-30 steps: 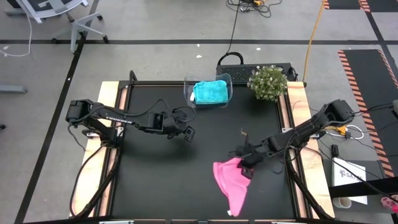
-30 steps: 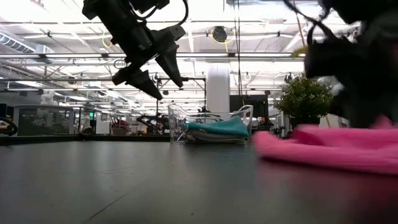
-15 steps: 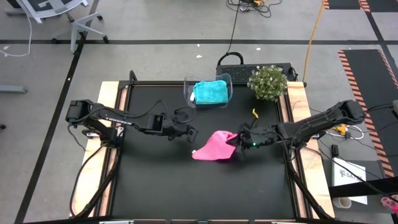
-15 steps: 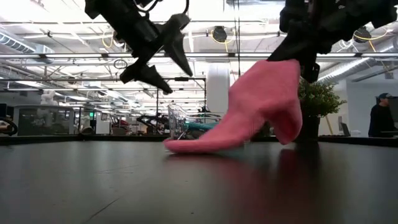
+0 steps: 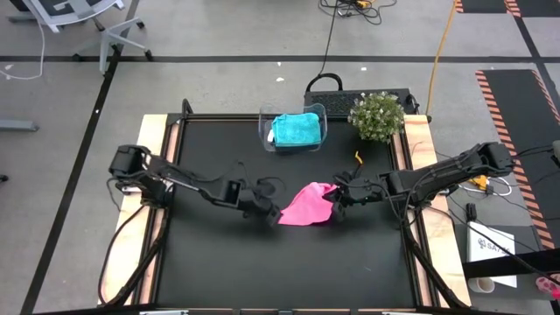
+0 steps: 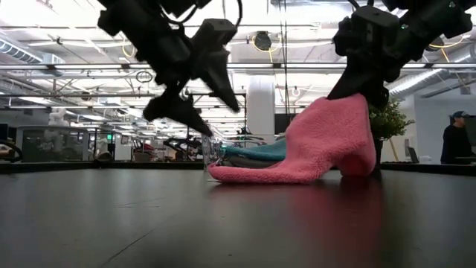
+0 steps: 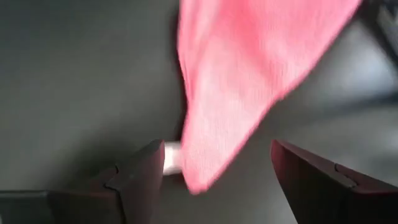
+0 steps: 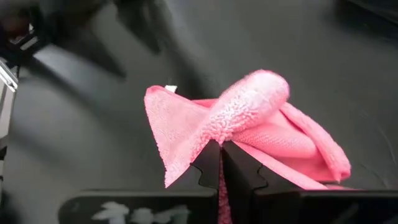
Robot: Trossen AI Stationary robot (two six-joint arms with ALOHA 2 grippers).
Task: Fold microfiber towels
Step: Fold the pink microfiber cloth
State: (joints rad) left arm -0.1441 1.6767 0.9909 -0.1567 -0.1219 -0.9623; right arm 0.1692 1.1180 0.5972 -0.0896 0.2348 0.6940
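Here, mid-table, we see the right gripper (image 5: pixel 337 196) clamped on one edge of the bright pink towel (image 5: pixel 305 205), its fingers pinched together on a raised fold while the rest of the cloth trails down onto the black table (image 5: pixel 219 262). The left gripper (image 5: pixel 270 213) hangs just beside the towel's opposite corner, its fingers (image 7: pixel 144 171) spread wide apart, with nothing between them but the pink corner near them. At the far edge, we find the teal towel (image 5: pixel 295 129) folded inside the clear plastic bin (image 5: pixel 265 128), beside a small potted plant (image 5: pixel 377 116).
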